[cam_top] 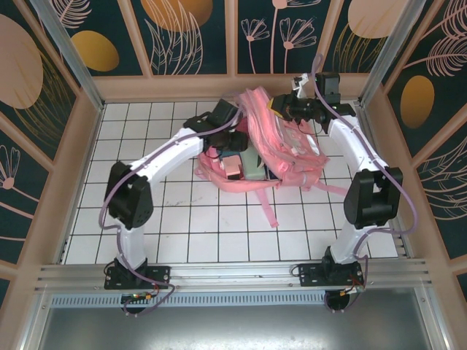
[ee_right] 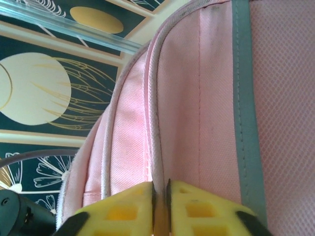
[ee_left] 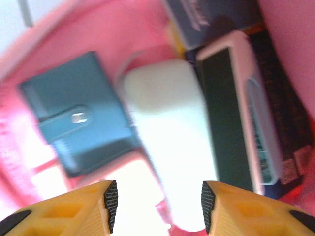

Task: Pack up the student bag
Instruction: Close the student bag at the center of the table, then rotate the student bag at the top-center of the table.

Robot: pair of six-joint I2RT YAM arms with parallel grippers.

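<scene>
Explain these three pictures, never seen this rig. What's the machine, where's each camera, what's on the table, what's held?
Two white robot arms, the left arm and the right arm, are bolted at the near edge of a white gridded table. The wide picture looks down from above and behind them. The other two come from a camera on each wrist. On the table lies the student bag, pink and open. The left fingers stand apart with nothing between them, over a blue wallet and a white case inside the bag. The right fingers are nearly shut and seem to pinch the bag's pink seam.
</scene>
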